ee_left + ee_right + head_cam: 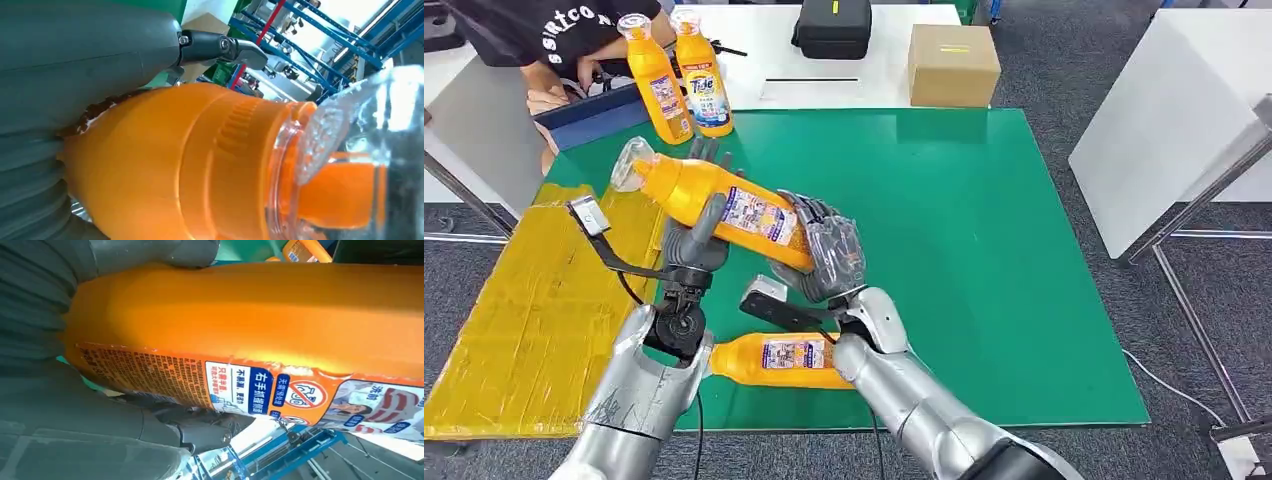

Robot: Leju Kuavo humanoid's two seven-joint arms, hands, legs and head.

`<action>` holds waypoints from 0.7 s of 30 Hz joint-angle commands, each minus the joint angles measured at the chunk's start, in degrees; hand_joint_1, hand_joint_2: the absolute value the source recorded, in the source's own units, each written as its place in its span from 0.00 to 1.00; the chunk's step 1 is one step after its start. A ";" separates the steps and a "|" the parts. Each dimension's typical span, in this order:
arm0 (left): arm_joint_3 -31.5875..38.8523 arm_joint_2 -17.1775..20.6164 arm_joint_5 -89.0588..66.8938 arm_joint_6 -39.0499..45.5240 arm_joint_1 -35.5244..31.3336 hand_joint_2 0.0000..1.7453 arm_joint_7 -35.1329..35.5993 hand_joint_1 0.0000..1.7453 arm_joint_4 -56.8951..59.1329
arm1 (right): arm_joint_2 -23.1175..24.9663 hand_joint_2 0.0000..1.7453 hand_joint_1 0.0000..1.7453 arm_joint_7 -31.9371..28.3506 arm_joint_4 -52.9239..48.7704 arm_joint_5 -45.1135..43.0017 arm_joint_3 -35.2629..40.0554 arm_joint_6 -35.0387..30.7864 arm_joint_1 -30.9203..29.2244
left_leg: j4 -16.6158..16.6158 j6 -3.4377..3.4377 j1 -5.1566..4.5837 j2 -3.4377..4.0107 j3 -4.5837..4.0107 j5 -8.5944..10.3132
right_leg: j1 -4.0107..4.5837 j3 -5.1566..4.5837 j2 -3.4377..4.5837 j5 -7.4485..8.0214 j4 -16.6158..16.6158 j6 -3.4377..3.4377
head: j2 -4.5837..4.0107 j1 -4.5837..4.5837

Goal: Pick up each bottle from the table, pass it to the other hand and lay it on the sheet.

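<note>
With one orange detergent bottle (pixel 724 205) between them above the green tabletop (pixel 984 260), the left robot hand (pixel 692 240) is open at its neck end and the right robot hand (pixel 829 255) wraps its base, mid-handover, so neither loses it before the yellow sheet (pixel 534 320)

You're looking at two silver arms (pixel 634 400) with scuffed metal shells. Each ends in a dark grey hand: the left hand (pixel 692 245) and the right hand (pixel 829 255). A thin black cable (pixel 698 440) hangs below the left wrist, and a small screw (pixel 185 39) shows on a left finger.
</note>
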 commanded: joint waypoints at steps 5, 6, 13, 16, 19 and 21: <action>-2.10 -0.64 2.33 -1.46 -3.55 1.00 1.41 1.00 0.69 | -0.83 1.00 1.00 -0.51 4.26 0.96 0.28 0.24 -0.82 | 0.02 -0.13 0.06 -0.19 0.14 -0.06 | 0.06 0.22 -0.23 -0.10 -0.02 -0.04 | 0.00 0.00; -2.04 -0.58 2.44 -1.38 -3.54 1.00 1.52 1.00 0.66 | -0.83 1.00 1.00 -0.62 4.28 0.95 0.23 0.24 -0.82 | 0.04 -0.18 0.05 -0.22 0.23 -0.11 | 0.05 0.33 -0.28 -0.17 0.01 -0.05 | 0.00 0.00; -1.57 -0.33 2.95 -1.28 -3.11 1.00 1.62 1.00 0.11 | -0.83 1.00 1.00 -0.73 4.71 -0.04 1.28 0.24 -1.15 | 0.05 -0.17 0.06 -0.17 0.21 -0.10 | 0.06 0.29 -0.23 -0.14 0.00 -0.05 | 0.00 0.00; -1.56 -0.33 2.95 -1.29 -2.96 1.00 1.62 1.00 -0.12 | -0.83 1.00 1.00 -0.78 4.74 -0.25 1.44 0.24 -1.17 | 0.05 -0.19 0.06 -0.15 0.24 -0.12 | 0.06 0.32 -0.22 -0.15 0.01 -0.05 | 0.00 0.00; -1.56 -0.33 2.95 -1.29 -2.96 1.00 1.62 1.00 -0.12 | -0.83 1.00 1.00 -0.78 4.74 -0.25 1.44 0.24 -1.17 | 0.04 -0.17 0.05 -0.17 0.23 -0.11 | 0.05 0.31 -0.24 -0.15 0.00 -0.05 | 0.00 0.00; -1.56 -0.33 2.95 -1.29 -2.96 1.00 1.62 1.00 -0.12 | -0.83 1.00 1.00 -0.78 4.74 -0.25 1.44 0.24 -1.17 | 0.02 -0.11 0.05 -0.12 0.10 -0.05 | 0.05 0.17 -0.16 -0.08 -0.02 -0.03 | 0.00 0.00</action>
